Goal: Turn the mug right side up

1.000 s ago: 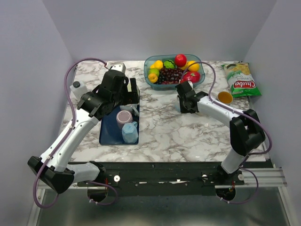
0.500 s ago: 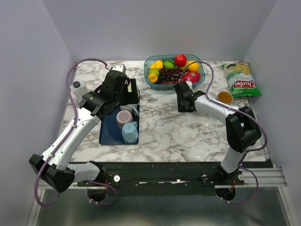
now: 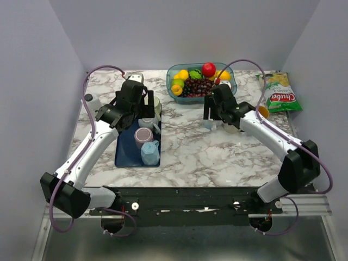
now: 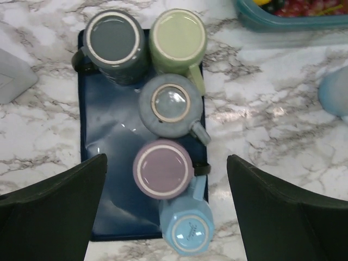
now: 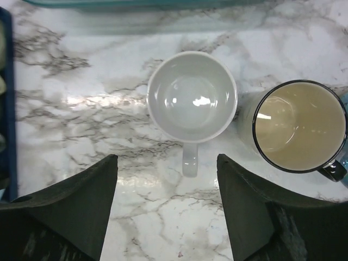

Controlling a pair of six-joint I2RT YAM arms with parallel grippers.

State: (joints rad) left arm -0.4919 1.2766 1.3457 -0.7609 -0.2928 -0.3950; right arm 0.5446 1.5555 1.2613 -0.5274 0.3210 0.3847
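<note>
Mug [image 5: 192,97] stands mouth-up straight below your right fingers [image 5: 65,212], handle pointing between them; they're apart, holding nothing; left fingers [image 4: 49,212] wide too.

left end effector [image 4: 166,163]: wide open | right end effector [image 5: 166,160]: open, slanted down

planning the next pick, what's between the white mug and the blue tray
Only bare marble tabletop lies between the white mug and the blue tray; the right wrist view shows that stretch.
</note>
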